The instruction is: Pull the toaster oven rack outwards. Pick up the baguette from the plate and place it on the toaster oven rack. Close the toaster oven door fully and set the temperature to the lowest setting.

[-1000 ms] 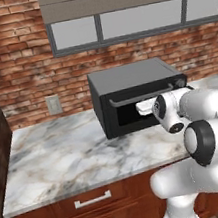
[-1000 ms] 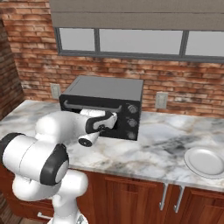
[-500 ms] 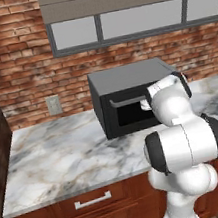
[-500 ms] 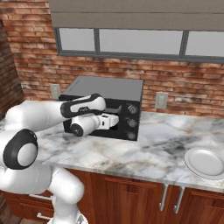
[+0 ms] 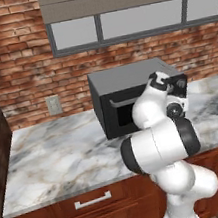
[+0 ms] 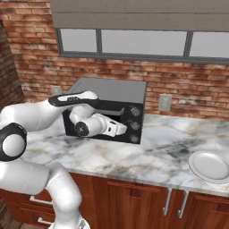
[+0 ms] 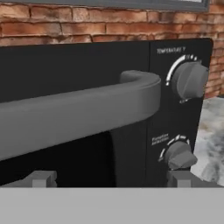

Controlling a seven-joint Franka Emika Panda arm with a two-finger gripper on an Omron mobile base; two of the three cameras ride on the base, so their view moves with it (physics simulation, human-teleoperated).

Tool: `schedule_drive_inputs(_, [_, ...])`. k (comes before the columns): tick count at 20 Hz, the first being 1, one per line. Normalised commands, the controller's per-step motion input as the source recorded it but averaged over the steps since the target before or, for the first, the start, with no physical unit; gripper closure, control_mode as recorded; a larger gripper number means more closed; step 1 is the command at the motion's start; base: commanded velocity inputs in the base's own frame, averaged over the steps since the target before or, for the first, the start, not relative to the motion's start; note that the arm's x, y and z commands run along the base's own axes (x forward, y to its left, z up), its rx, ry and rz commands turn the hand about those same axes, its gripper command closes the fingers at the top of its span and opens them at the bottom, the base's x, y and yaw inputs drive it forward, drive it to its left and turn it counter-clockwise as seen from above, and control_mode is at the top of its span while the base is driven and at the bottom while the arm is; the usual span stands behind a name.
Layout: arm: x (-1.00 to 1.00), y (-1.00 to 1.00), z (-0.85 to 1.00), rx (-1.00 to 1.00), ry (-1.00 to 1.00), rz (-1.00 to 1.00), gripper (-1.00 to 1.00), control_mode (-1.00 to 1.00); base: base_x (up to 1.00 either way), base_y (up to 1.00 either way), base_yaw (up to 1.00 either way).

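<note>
Grey, the door handle (image 7: pixel 78 116) runs crosswise just ahead of your gripper (image 7: pixel 109 179), whose fingers (image 7: pixel 40 178) stand wide apart and empty. The temperature knob (image 7: pixel 189 80) lies up and right of them on the oven (image 6: pixel 112 89); aim there next, I'd judge.

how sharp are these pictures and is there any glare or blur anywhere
Hand view: soft close up, handle blurred, knob lettering barely legible, no glare. Left base view: crisp, even light, arm covers the oven front. Right base view: crisp, faint shadow under the plate.
</note>
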Motion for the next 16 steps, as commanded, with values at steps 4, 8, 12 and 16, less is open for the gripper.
schedule_drive_inputs(4, [-0.77, -0.90, 0.81, 0.25, 0.00, 0.01, -1.00, -1.00, 0.00, 0.00, 0.00])
schedule_drive_inputs(8, [-0.67, -0.72, 1.00, 0.23, -0.12, 0.03, -1.00, -1.00, 0.00, 0.00, 0.00])
schedule_drive_inputs(12, [-0.68, -0.70, 1.00, 0.22, -0.06, 0.09, -1.00, -1.00, 0.00, 0.00, 0.00])
schedule_drive_inputs(16, [-0.69, -0.54, 0.93, 0.12, 0.15, 0.09, -1.00, -1.00, 0.00, 0.00, 0.00])
